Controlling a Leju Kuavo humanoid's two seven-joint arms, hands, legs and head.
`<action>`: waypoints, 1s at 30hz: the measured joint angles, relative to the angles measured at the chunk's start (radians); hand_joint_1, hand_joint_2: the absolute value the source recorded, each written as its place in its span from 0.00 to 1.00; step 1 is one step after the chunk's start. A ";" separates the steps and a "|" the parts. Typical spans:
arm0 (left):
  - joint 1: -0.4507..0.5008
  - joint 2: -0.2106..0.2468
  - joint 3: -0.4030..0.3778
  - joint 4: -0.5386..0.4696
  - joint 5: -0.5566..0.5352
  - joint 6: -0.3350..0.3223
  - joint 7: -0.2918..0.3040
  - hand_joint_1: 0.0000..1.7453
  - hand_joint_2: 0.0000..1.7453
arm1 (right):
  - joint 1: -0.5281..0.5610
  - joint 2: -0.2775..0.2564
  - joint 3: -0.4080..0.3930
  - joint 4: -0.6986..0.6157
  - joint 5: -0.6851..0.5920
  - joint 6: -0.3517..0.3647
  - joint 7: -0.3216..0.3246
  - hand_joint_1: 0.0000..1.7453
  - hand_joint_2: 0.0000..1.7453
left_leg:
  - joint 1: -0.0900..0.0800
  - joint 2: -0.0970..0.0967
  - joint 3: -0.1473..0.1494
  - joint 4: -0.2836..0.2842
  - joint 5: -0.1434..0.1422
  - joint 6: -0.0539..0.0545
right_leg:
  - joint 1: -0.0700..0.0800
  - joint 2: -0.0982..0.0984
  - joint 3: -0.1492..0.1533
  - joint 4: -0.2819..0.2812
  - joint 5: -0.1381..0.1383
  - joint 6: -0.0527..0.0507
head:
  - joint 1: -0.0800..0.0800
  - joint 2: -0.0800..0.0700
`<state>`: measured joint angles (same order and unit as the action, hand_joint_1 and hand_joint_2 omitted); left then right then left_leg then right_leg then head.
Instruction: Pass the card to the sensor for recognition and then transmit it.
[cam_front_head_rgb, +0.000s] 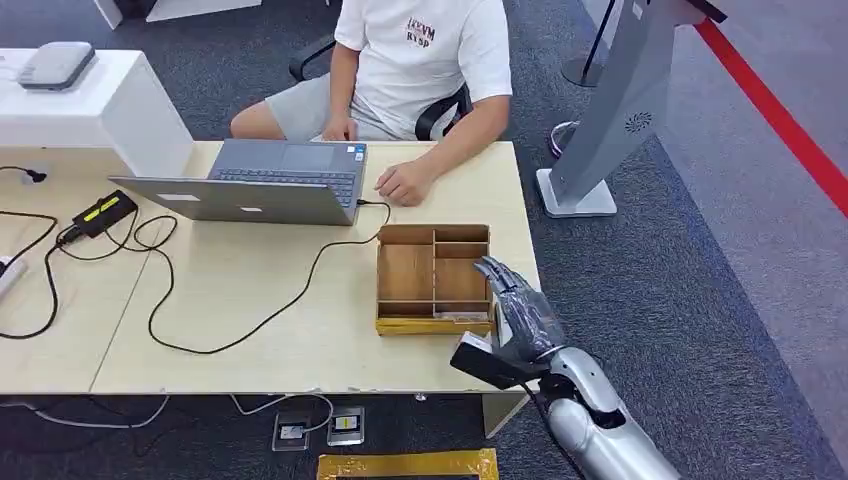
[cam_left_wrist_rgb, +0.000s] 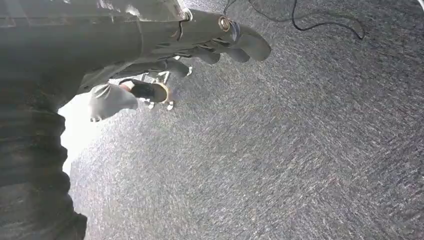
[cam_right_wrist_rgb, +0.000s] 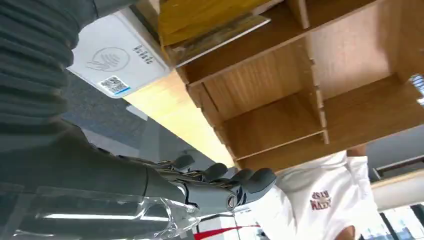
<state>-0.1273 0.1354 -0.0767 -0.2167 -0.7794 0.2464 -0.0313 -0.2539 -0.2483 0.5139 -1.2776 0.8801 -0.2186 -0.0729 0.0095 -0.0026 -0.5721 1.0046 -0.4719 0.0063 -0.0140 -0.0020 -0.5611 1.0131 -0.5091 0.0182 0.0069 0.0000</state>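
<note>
Head view first: our right hand (cam_front_head_rgb: 515, 310) hangs over the desk's (cam_front_head_rgb: 260, 330) near right corner, just beside the right wall of a wooden divided box (cam_front_head_rgb: 434, 277), fingers stretched out and close together with nothing in them. The box sits near the desk's right edge, toward the front, and a flat, card-like thing lies in its front right compartment. Below our palm, our own dark wrist camera (cam_front_head_rgb: 488, 362) shows, fixed to the arm. A laptop (cam_front_head_rgb: 262, 182) stands open toward the far edge with a black cable (cam_front_head_rgb: 300, 290) looping across the middle of the desk, and a person in a white shirt (cam_front_head_rgb: 425, 50) sits behind the far edge, one hand (cam_front_head_rgb: 403, 183) resting on the desk near the laptop. Left wrist view: our left hand (cam_left_wrist_rgb: 200, 45) hangs above grey carpet (cam_left_wrist_rgb: 280, 150), fingers loosely spread and holding nothing. Right wrist view: our right hand (cam_right_wrist_rgb: 220, 185) shows its fingers extended, close together and holding nothing, near the wooden box (cam_right_wrist_rgb: 310, 100); a white card reader (cam_right_wrist_rgb: 117, 57) with a wave symbol and a square code lies on the desk just beside the box's yellow-edged corner.
</note>
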 joint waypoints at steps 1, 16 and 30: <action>0.000 0.000 0.000 0.000 0.000 0.000 0.000 0.00 1.00 | -0.004 0.005 0.005 0.001 0.001 -0.002 -0.002 0.00 1.00 | 0.000 0.000 0.000 0.000 0.000 0.000 | 0.000 0.000 0.000 0.000 0.000 0.000 | 0.000 0.000; 0.000 0.000 0.000 0.000 0.001 0.003 0.000 0.00 1.00 | -0.028 0.030 0.032 0.028 -0.012 0.002 -0.019 0.00 1.00 | 0.000 0.000 0.000 0.000 0.000 0.000 | 0.000 0.000 0.000 0.000 0.000 0.000 | 0.000 0.000; 0.000 -0.002 0.000 0.000 -0.003 0.004 0.000 0.00 1.00 | -0.037 0.029 0.042 0.090 -0.033 0.013 -0.010 0.00 1.00 | 0.000 0.000 0.000 0.000 0.000 0.000 | 0.000 0.000 0.000 0.000 0.000 0.000 | 0.000 0.000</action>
<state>-0.1270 0.1331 -0.0767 -0.2167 -0.7824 0.2502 -0.0313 -0.2909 -0.2190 0.5558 -1.1872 0.8469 -0.2060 -0.0832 0.0097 -0.0026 -0.5720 1.0047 -0.4719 0.0062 -0.0138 -0.0019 -0.5612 1.0131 -0.5092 0.0181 0.0069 0.0000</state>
